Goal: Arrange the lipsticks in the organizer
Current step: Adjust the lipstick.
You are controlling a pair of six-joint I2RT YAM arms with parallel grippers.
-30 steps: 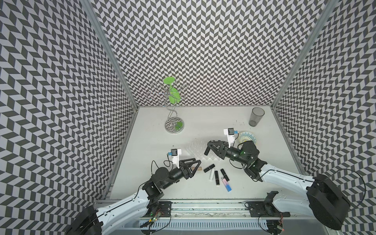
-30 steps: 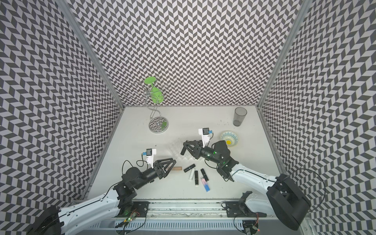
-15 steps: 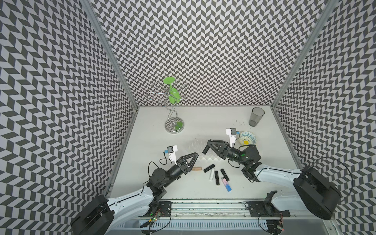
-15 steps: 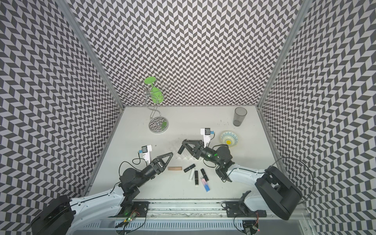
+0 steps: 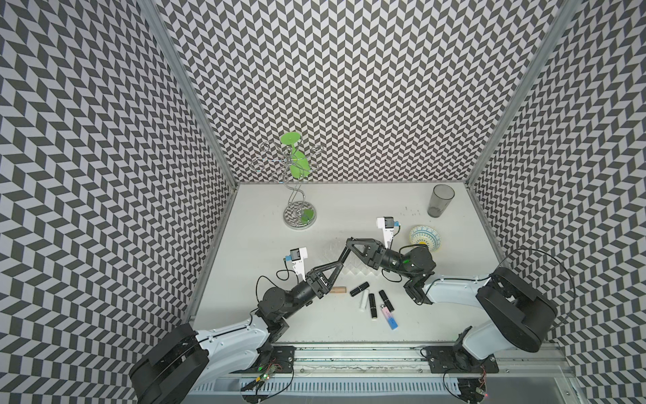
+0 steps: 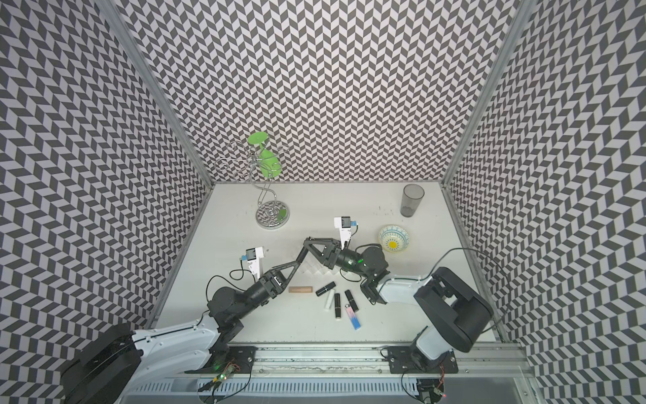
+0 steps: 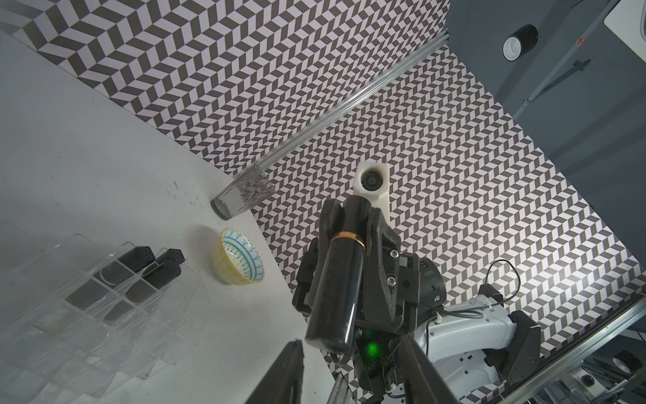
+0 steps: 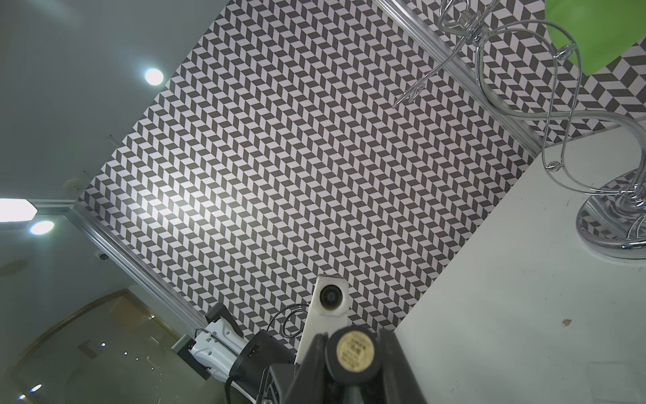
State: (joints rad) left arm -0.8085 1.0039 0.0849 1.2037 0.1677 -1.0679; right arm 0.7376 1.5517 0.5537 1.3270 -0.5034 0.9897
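Lipstick (image 7: 344,276), black with a gold band, is pinched in the right gripper (image 7: 353,224) and held in the air over the organizer (image 7: 70,245). A second ago my left gripper (image 7: 349,344) sat wide open, well above the table. It has since risen to the lipstick, and its fingers have narrowed. They are now spread either side of the free end, not yet touching. I judge this a handover to re-grip before insertion. A few black tubes (image 7: 140,257) already stand in compartments. Five loose tubes (image 5: 372,305) lie near the tan one. Bowl (image 5: 424,238) and tumbler (image 5: 439,201) stand clear of the work. Both arms crowd the organizer.
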